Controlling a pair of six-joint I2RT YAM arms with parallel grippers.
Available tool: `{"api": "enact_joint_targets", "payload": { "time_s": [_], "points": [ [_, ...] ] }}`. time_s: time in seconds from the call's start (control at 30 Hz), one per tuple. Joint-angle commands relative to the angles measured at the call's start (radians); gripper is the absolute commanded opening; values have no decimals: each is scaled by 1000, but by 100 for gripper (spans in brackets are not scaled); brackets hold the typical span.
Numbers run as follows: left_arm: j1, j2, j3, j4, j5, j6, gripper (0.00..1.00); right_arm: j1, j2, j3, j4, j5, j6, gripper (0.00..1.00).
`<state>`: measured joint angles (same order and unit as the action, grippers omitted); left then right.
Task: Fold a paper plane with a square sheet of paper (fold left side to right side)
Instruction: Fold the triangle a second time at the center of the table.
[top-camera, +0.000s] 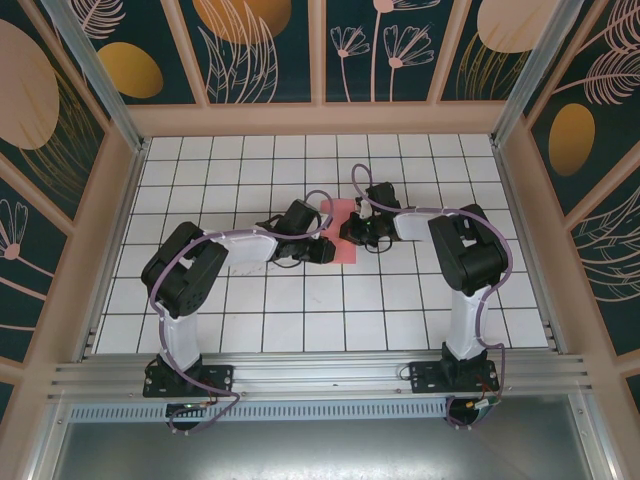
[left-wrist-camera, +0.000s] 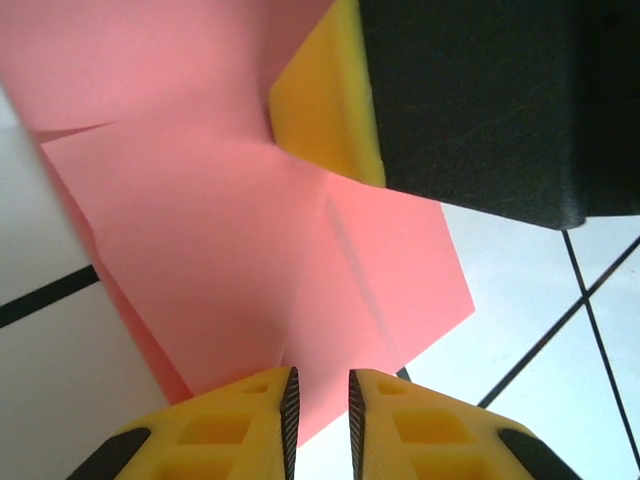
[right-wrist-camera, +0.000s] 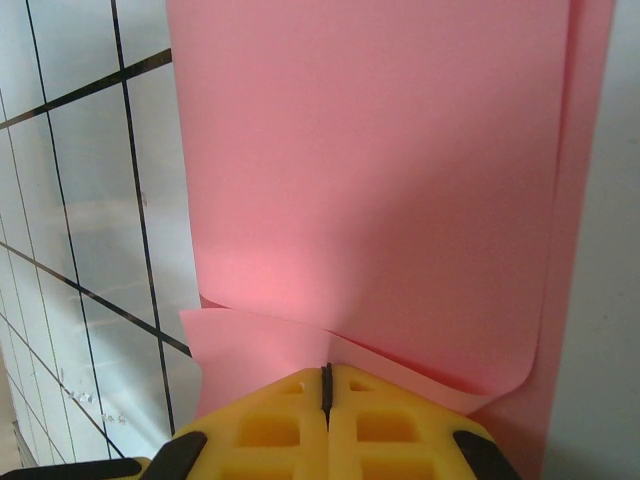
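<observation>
Mid-surface (top-camera: 300, 320), btwn the two arms: square sheet of paper (top-camera: 340, 212), folded to a narrow strip (coral-red, doubled over); long axis running near-to-far, away from arm bases; short ends square-cut in top view, far end toward back wall. In right wrist view, top layer's long edge stopping just short of the layer beneath; one corner by the fingers curled up off the under layer. In left wrist view, creases crossing the sheet, layers overlapping at angles. Left fingers (left-wrist-camera: 250, 425) at strip's near-left part, slightly spread w/ a narrow gap, paper's edge lying at that gap; cannot tell whether touching it. Right fingers (right-wrist-camera: 270, 425) pressed together, tips at sheet's lifted edge on its right side; cannot tell if a layer is pinched btwn them. Both sets near each other, one each side of strip. Open tiles all round; side walls and back wall well apart from sheet; room left, right and far.
</observation>
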<state>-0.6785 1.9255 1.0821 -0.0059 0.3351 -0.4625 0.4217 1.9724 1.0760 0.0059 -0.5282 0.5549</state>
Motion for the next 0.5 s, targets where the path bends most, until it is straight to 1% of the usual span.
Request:
{"api": "enact_joint_targets", "payload": {
  "time_s": [0.0, 0.13, 0.33, 0.47],
  "points": [
    [8, 12, -16, 9, -34, -8, 24, 2, 24, -2, -90, 50, -29, 0],
    [9, 12, -23, 3, -56, -5, 24, 2, 25, -1, -96, 54, -32, 0],
    [9, 15, -39, 13, -46, -11, 23, 2, 24, 5, -102, 55, -38, 0],
    [9, 12, -62, 28, -33, -22, 19, 2, 20, 7, -92, 46, -46, 0]
  ]
}}
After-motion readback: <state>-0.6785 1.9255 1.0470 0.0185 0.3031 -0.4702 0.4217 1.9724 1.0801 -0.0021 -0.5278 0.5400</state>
